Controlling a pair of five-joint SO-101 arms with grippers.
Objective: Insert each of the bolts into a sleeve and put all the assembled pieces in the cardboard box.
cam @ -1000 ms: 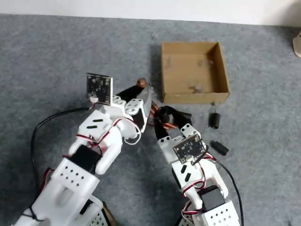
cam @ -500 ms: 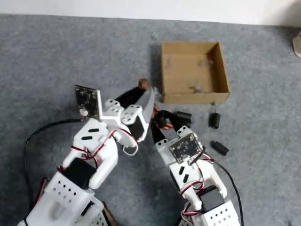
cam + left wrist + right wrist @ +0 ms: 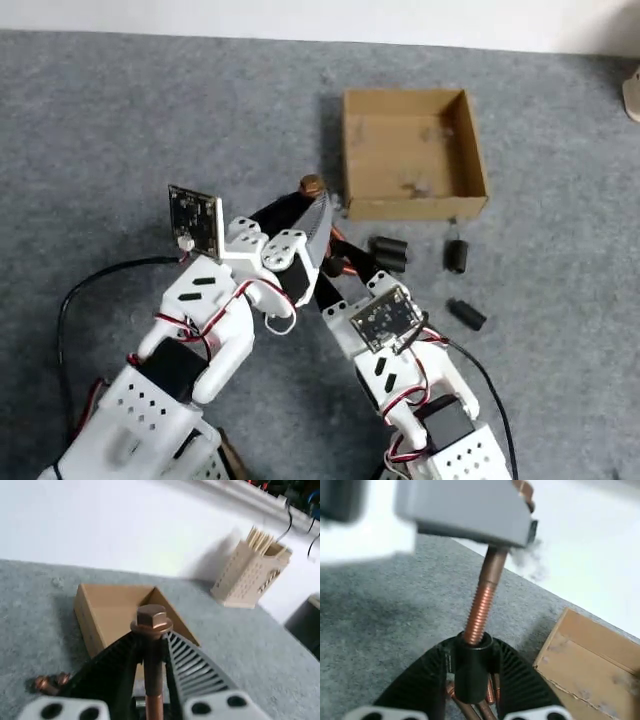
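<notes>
Just left of the open brown cardboard box (image 3: 415,207) at mid-frame, the right arm has drawn back toward the bottom of the picture over the last second. This brings its short black cylindrical sleeve (image 3: 471,677), pinched in the right gripper (image 3: 471,655), under the long copper-coloured hex-head bolt (image 3: 151,622) clamped in the left gripper (image 3: 150,642). The bolt's threaded tip sits just inside the sleeve's mouth, so insertion looks barely begun.

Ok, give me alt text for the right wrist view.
The right gripper holds a black sleeve upright, and a copper bolt, held by the left gripper, has its threaded tip in the sleeve's opening. Grey carpet lies underneath, with an open cardboard box nearby.
</notes>
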